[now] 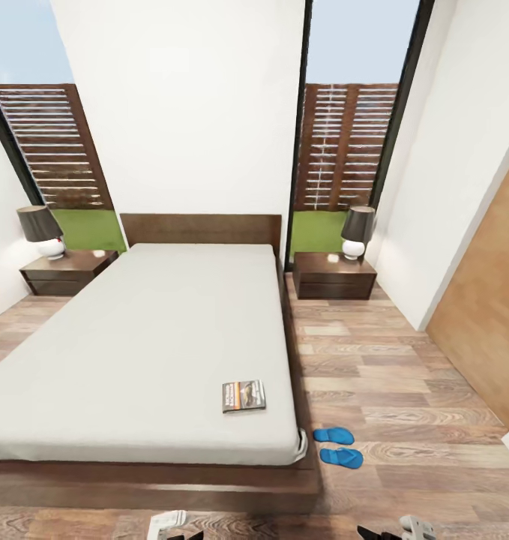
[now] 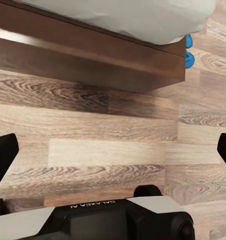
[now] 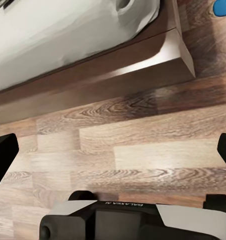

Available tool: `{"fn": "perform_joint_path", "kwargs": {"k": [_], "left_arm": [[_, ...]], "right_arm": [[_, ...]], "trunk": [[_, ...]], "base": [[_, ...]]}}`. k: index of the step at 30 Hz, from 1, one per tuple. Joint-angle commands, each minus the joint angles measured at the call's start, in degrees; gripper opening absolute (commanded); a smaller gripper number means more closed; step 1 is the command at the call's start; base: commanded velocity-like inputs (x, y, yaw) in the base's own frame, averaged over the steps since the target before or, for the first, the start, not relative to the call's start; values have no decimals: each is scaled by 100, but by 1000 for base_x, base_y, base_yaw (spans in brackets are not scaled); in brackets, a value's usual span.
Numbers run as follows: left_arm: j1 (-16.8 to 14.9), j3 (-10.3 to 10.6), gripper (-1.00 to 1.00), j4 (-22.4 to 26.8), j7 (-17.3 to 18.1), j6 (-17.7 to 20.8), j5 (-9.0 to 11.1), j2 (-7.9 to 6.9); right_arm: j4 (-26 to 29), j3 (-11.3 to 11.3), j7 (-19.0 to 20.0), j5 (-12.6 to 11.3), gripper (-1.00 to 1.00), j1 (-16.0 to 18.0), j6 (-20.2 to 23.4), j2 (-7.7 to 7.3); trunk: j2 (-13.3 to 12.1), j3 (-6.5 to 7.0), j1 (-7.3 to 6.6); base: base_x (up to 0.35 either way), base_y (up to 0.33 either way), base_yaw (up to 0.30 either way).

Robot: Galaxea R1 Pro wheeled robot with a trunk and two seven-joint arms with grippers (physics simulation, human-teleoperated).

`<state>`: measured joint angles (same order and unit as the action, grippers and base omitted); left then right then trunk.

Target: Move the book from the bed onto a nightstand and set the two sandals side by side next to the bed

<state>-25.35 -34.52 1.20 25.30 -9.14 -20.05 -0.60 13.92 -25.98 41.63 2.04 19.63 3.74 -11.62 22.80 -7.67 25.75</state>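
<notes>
Dark-covered book (image 1: 244, 395) on the bed (image 1: 134, 352); lettering unreadable.

Head view: bed (image 1: 134, 337) runs from near edge to far wall, headboard (image 1: 200, 229) at far end. Book (image 1: 244, 395) on mattress, near right corner. Two sandals (image 1: 337, 446) on floor (image 1: 404, 375), side by side, just right of bed's near right corner. One nightstand (image 1: 67, 271) left of headboard, another nightstand (image 1: 333, 276) right of it; a lamp (image 1: 43, 231) on left one, another lamp (image 1: 356, 232) on right one.
</notes>
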Motion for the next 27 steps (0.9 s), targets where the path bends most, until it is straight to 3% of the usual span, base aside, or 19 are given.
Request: {"fn": "perform_joint_path", "kwargs": {"k": [1,11,19,27], "left_arm": [[-5,-46,100,-5,8,-26,-60,-2],[-5,-46,100,-4,0,-26,-60,0],[-5,-46,100,-4,1,-26,-60,-1],[-5,-46,100,-1,1,-26,-60,-1]], "right_arm": [[5,-48,33,20,100,5,36,2],[4,-48,12,16,100,4,6,2],[5,-48,5,16,100,3,5,1],[5,-48,3,16,100,2,4,-2]], "trunk": [[12,-13,4],[12,-15,4],[12,-15,4],[12,-15,4]], "base": [[65,0,63],[274,0,9],[92,0,0],[299,0,0]]}}
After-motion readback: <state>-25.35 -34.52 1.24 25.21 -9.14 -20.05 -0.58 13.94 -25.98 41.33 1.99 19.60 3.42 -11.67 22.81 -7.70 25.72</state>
